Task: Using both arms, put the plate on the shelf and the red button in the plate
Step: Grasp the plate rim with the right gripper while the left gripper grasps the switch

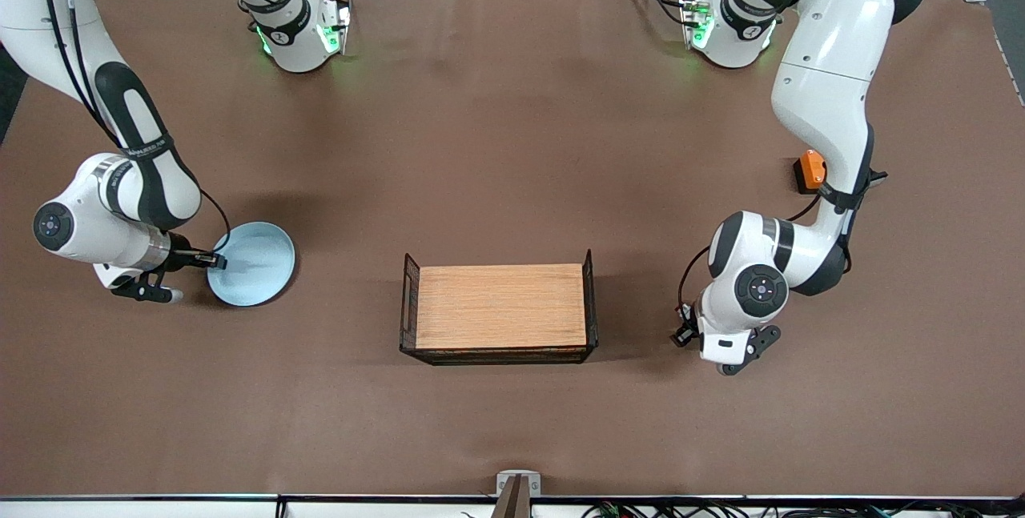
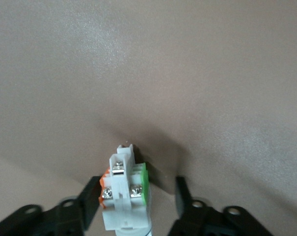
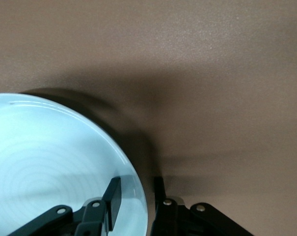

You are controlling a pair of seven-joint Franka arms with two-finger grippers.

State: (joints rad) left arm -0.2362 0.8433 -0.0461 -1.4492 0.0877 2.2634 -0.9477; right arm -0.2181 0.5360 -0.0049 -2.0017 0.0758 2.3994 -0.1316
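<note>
Plate [image 1: 255, 264]: pale blue, round, shallow, with faint concentric rings; it lay on the table toward the right arm's end, level with the wooden tray [image 1: 500, 306]. The right gripper [image 1: 215, 262] straddled its rim at the edge toward that end; in the right wrist view one finger [image 3: 113, 196] sat inside the plate [image 3: 50, 167] and the other just outside the rim, jaws narrow with the rim between them, though whether they pinched it could not be told.

Red button: only its white-grey body with silver screws, a green side and an orange side appeared, in the left wrist view [image 2: 124, 194], standing between the fingers of the left gripper [image 2: 138, 199]. One finger was against its orange side; a gap showed between the green side and the other finger [image 2: 183, 199], so the jaws stood partly open around it. The red cap was hidden.

Table [image 1: 512, 142]: brown matte covering, lightly creased near the robot bases. The tray, with a dark wire frame, stood at its middle. An orange box [image 1: 810, 170] lay toward the left arm's end, farther from the front camera than the left gripper [image 1: 681, 334].

The front view alone showed the tray and the orange box; there the button was mostly hidden by the left gripper.
</note>
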